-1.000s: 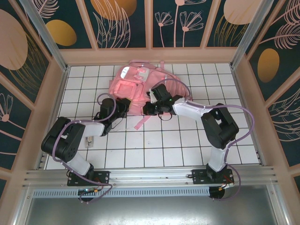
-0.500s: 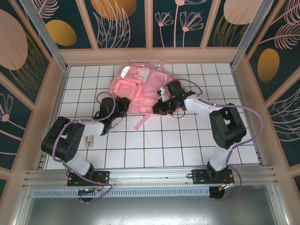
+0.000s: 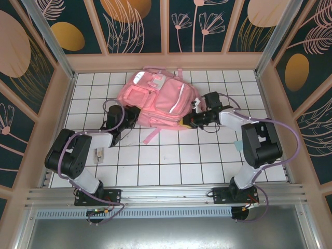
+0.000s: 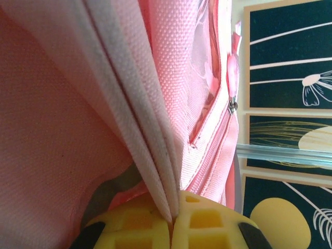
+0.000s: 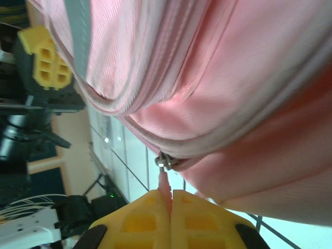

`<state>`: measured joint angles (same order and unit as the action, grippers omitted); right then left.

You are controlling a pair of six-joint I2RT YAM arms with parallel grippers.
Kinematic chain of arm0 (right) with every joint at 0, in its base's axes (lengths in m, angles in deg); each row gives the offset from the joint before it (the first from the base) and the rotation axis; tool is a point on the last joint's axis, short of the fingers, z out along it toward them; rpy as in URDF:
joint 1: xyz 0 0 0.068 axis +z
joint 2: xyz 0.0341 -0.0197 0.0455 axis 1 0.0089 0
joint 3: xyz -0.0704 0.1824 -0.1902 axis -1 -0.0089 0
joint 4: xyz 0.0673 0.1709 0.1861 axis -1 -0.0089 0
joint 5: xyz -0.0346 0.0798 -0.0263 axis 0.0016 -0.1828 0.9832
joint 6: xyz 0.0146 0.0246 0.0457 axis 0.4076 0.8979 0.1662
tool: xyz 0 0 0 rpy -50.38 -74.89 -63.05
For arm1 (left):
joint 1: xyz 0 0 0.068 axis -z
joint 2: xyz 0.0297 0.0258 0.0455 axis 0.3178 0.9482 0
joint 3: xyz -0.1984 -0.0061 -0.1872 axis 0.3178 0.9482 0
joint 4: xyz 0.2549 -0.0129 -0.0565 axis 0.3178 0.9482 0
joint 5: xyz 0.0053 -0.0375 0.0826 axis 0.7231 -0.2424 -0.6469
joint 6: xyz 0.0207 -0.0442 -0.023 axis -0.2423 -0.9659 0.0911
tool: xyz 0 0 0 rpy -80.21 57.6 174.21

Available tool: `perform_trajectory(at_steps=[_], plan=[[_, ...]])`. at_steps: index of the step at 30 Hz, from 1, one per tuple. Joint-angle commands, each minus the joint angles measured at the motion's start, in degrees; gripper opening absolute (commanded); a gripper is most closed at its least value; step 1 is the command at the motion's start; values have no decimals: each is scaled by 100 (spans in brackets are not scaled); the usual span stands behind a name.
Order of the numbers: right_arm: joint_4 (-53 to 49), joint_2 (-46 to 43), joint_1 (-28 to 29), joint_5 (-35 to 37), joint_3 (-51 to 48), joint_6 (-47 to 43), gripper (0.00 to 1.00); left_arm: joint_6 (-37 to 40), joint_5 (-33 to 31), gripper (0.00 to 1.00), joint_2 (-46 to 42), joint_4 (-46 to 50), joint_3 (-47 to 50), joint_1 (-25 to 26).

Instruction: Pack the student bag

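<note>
White-tiled table (image 3: 171, 161), enclosed by dark leaf-print panels (image 3: 140, 26) in pale frames. At far centre, student bag (image 3: 155, 98) lying flat. Clamped on its near-left seam, left gripper (image 4: 174, 220); pinching pink zipper pull (image 5: 164, 181), right gripper (image 5: 171, 199).

Purple cables (image 3: 298, 145), yellow pads (image 5: 136, 220), perhaps rubber

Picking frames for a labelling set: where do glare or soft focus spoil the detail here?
Top external: the student bag is sharp, but its silver strip blows out white. Left wrist: weave crisp mid-frame, nearest fabric soft. Right wrist: sheen washes the fabric; the zipper pull is readable.
</note>
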<state>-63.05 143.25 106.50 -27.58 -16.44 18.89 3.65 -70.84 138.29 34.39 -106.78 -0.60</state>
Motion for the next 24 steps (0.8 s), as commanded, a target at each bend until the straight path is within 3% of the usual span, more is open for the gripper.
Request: perform_trajectory(at_steps=[1, 11, 17, 24], plan=[[-122, -138, -359, -261, -365, 455, 0, 464, -1090, 0, 187, -406, -394, -614], [721, -29, -36, -236, -200, 1238, 0, 814, -450, 0, 1012, -440, -1286, -941], [-655, -67, 723, 1771, 838, 284, 2, 805, -90, 0, 709, -384, -1125, -933], [-1108, 344, 1640, 3250, 2053, -262, 28, 898, -5, 0, 94, -254, -709, -923]])
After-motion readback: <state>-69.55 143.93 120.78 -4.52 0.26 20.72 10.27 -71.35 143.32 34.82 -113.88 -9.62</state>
